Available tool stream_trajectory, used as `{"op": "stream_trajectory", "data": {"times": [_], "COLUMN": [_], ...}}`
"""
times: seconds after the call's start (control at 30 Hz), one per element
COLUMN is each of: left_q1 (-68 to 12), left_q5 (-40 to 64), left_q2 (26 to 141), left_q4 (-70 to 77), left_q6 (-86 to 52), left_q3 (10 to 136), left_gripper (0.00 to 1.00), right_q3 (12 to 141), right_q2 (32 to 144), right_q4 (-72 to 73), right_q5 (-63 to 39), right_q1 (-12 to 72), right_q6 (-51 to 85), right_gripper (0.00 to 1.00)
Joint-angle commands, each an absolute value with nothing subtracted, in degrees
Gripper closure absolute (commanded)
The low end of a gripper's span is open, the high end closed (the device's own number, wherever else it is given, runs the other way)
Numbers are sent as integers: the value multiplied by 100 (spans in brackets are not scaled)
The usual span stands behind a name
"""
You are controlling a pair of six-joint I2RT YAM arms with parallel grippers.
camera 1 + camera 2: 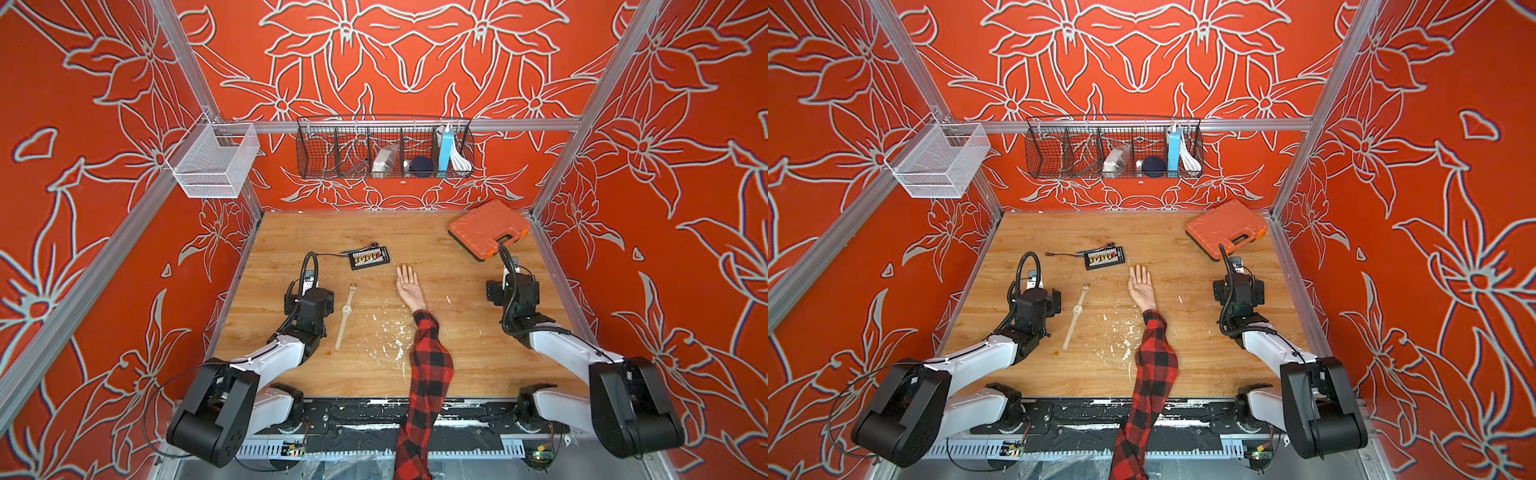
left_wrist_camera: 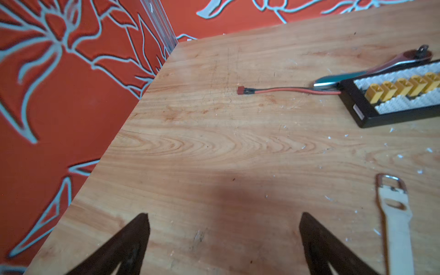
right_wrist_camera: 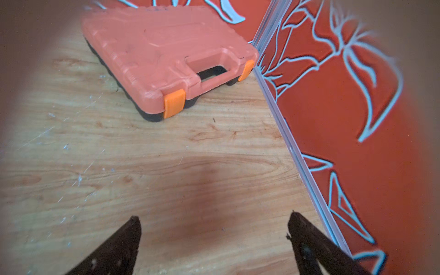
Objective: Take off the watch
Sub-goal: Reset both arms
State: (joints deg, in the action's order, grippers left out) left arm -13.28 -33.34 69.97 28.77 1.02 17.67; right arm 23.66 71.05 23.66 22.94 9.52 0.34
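The left gripper hangs spread and empty, bare table running ahead to the wall. The right gripper, likewise spread, sits close beside the rail, a case farther ahead. Just right of the left gripper the watch lies flat, strap straight, long axis near-to-far, buckle end pointing away toward the board.

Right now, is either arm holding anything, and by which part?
Nothing is held. The left gripper and right gripper are open and empty; the watch lies flat on the table, untouched.
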Motion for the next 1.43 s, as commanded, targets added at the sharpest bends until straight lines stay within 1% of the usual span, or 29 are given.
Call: {"op": "stream_trajectory", "data": {"times": [0.0,0.13,0.17,0.23,0.3,0.4,0.43,0.5,0.53,0.6,0.67,0.7,1.4], "left_q1": [-1118,-642,-553,-474,-357,-221,-220,-203,-202,-194,-185,-185,-185], "left_q5": [-3054,-2551,-2439,-2170,-1869,-1482,-1397,-1119,-1116,-1093,-1103,-1090,-1090], "left_q2": [7258,7709,7781,7712,7757,8155,8172,8084,8181,8073,8136,8083,8087], "left_q4": [3910,4447,4596,4305,4439,5159,5165,4567,4864,4523,4720,4561,4641], "left_q6": [166,-111,-127,-167,-184,-137,-102,-36,-23,-52,-35,-50,-36], "left_q3": [1810,1705,1687,1759,1690,1492,1495,1727,1664,1743,1703,1737,1705], "left_gripper": [2,2,2,2,2,2,2,2,2,2,2,2,2], "right_q3": [2101,1843,1822,1836,1871,1873,1860,1865,1863,1872,1881,1881,1866], "right_q2": [7379,7802,7859,7996,8035,8095,8110,8102,8116,8112,8121,8113,8104], "right_q4": [3578,4413,4491,4558,4495,4526,4572,4544,4564,4538,4536,4529,4541], "right_q5": [2220,1849,1731,1439,1243,850,806,802,805,803,809,809,802], "right_q1": [827,683,648,562,481,341,317,316,312,316,314,314,316], "right_q6": [8,-18,-24,-51,-34,-34,-44,-44,-49,-53,-53,-52,-50], "right_gripper": [2,2,2,2,2,2,2,2,2,2,2,2,2]}}
